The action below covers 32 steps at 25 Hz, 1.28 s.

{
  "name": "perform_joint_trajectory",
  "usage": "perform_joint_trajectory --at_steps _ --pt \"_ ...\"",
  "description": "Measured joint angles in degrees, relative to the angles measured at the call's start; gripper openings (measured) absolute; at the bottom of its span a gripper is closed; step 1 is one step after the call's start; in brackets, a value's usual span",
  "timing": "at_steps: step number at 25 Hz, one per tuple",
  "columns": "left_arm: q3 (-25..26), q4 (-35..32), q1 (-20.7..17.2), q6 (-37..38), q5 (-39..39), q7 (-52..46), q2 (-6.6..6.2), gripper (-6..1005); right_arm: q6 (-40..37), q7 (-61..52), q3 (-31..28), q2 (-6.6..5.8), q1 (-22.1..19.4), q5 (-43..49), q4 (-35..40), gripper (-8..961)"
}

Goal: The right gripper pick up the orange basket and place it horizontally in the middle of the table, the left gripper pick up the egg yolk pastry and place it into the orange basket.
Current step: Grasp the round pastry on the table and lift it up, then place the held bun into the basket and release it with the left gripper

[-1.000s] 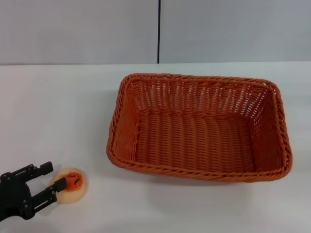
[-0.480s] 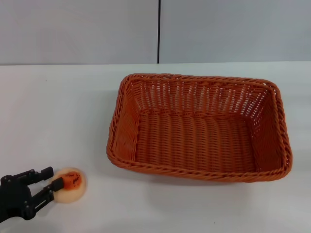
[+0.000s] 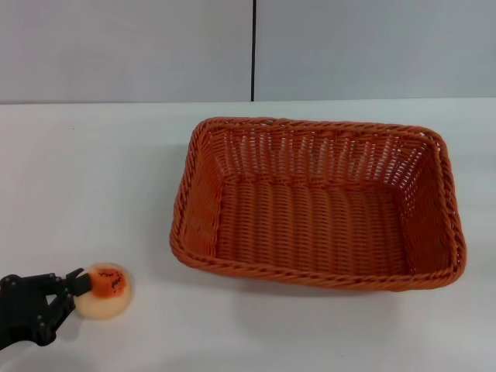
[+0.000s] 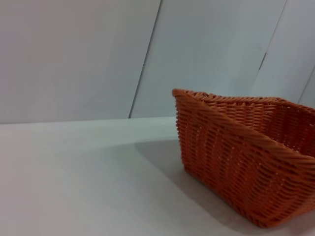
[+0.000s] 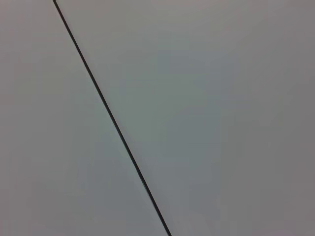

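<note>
The orange basket (image 3: 318, 203) lies flat with its long side across the white table (image 3: 101, 178), right of centre, with nothing inside. The left wrist view shows one corner of the orange basket (image 4: 236, 157) from the side. The egg yolk pastry (image 3: 107, 291) sits on the table near the front left corner. My left gripper (image 3: 75, 291) reaches in from the lower left, low over the table. Its fingers stand a little apart, their tips against the pastry's left edge, and most of the pastry lies beyond them. My right gripper is out of view.
A grey wall (image 3: 155, 46) with a dark vertical seam (image 3: 253, 46) runs behind the table. Bare tabletop lies between the pastry and the basket's left rim. The right wrist view shows only the grey wall (image 5: 206, 98) and its seam.
My left gripper has drawn back toward the lower left and its fingers have narrowed from wide apart. The pastry has shifted slightly left. The basket has not moved.
</note>
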State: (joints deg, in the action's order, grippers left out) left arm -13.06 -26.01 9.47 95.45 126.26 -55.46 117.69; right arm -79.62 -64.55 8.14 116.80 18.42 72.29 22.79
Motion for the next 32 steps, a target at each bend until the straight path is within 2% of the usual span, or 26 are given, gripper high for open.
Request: perform_joint_trajectory --at_steps 3,7,8,9,15,16,18,19,20,22,24,26,28,29,30,31,32 --pt "1.0 0.0 0.2 0.4 -0.1 -0.1 -0.11 65 0.0 -0.2 0.0 0.00 0.0 0.0 0.0 376" --pt "2.8 0.0 0.3 0.9 -0.1 -0.2 -0.17 42 -0.1 -0.3 -0.4 0.00 -0.1 0.0 0.1 376" --pt "8.0 0.0 0.8 3.1 -0.3 -0.2 -0.18 42 -0.2 -0.3 -0.5 0.00 -0.1 0.0 0.0 376" --pt "10.8 0.0 1.1 4.0 -0.4 -0.3 -0.15 42 -0.2 -0.3 -0.5 0.00 -0.1 0.0 0.0 376" --pt "12.8 0.0 1.3 4.5 -0.6 -0.4 -0.10 40 -0.5 -0.4 -0.6 0.00 -0.1 0.0 -0.1 376" --pt "19.9 1.8 2.9 6.0 -3.0 -1.7 -0.10 40 -0.5 -0.4 -0.6 0.00 -0.1 0.0 -0.1 376" --pt "20.6 3.7 3.9 6.8 -4.8 -1.8 -0.18 39 -0.5 -0.4 -0.6 0.03 -0.1 0.0 -0.4 376" --pt "20.6 3.7 3.9 6.8 -4.8 -1.8 -0.18 39 -0.5 -0.4 -0.6 0.06 -0.2 0.0 -0.5 376" --pt "20.2 6.9 6.5 8.3 -6.5 -1.7 -0.05 39 -0.5 -0.4 -0.5 0.13 -0.2 0.0 -0.6 376" --pt "18.7 9.6 9.1 9.5 -6.3 -1.7 0.03 38 -0.6 -0.4 -0.5 0.25 -0.3 0.0 -0.6 376" --pt "18.7 9.6 9.1 9.5 -6.3 -1.7 0.03 38 -0.6 -0.4 -0.5 0.29 -0.3 0.0 -0.6 376" --pt "13.0 13.8 13.1 9.5 -6.2 -1.2 0.21 37 -0.6 -0.4 -0.8 0.33 -0.5 0.0 -0.6 376" --pt "9.6 15.3 15.3 8.9 -6.2 -1.1 0.37 37 -0.6 -0.4 -1.0 0.38 -0.6 0.0 -0.6 376" --pt "9.6 15.3 15.3 8.9 -6.2 -1.1 0.37 38 -0.6 -0.4 -1.0 0.42 -0.6 0.1 -0.6 376" --pt "5.9 16.6 17.7 7.9 -6.1 -1.1 0.53 39 -0.6 -0.4 -1.0 0.45 -0.6 0.0 -0.6 376" --pt "5.9 16.6 17.7 7.9 -6.1 -1.1 0.53 41 -0.6 -0.4 -1.0 0.50 -0.6 0.1 -0.6 376" --pt "3.3 17.4 19.3 6.7 -6.1 -1.1 0.68 42 -0.5 -0.4 -1.0 0.55 -0.6 0.0 -0.7 376"
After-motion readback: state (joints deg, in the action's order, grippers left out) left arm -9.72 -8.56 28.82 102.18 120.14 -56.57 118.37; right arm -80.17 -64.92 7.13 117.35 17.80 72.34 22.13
